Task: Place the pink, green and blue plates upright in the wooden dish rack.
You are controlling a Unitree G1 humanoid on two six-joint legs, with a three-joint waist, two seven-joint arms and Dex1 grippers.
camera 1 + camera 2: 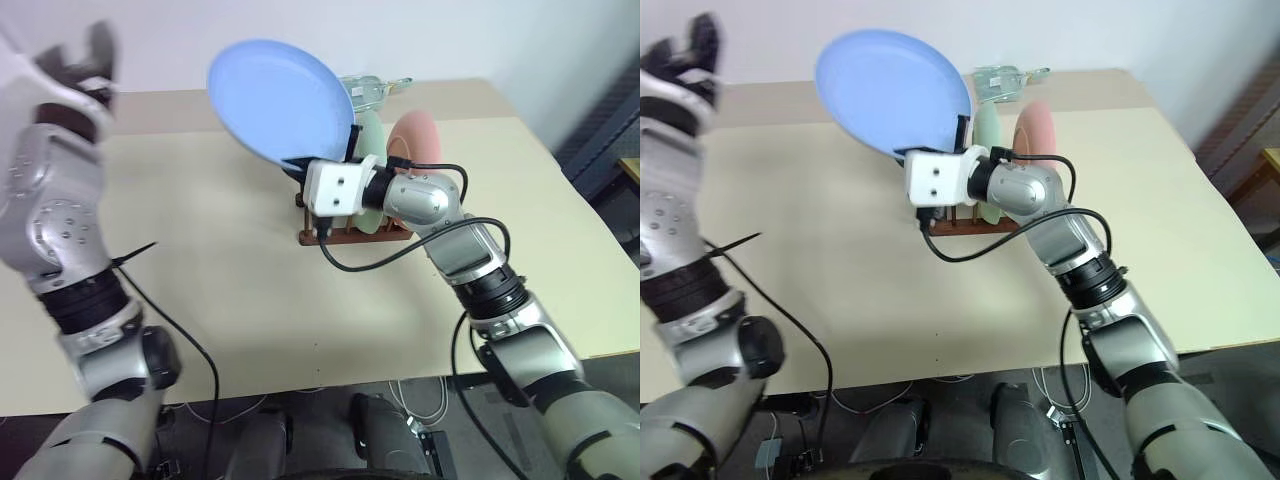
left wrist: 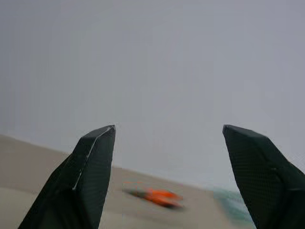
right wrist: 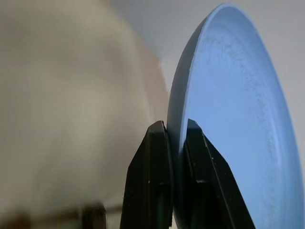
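A pale beige surface (image 1: 240,300) fills the middle of the room, running back to a plain light wall, with its near edge dropping to a darker floor strewn with cables and its right edge giving way to a dark patch of floor. At the far left the left gripper (image 1: 82,55) is raised high above the surface near the wall, its jaws spread wide apart with nothing between them, and most of the left half of the surface beneath it lies open. Toward the centre the blue plate (image 1: 280,100) is held up on edge in the air, tilted, just above and to the left of the wooden dish rack (image 1: 350,236); the right gripper (image 3: 175,143) has its jaws pressed together on the plate's rim. In the rack the green plate (image 1: 987,128) stands upright, and just to its right the pink plate (image 1: 1038,130) stands upright too. Behind the rack, near the far edge, lies a clear glass item (image 1: 372,90). To the right of the rack the surface is bare to its edge.
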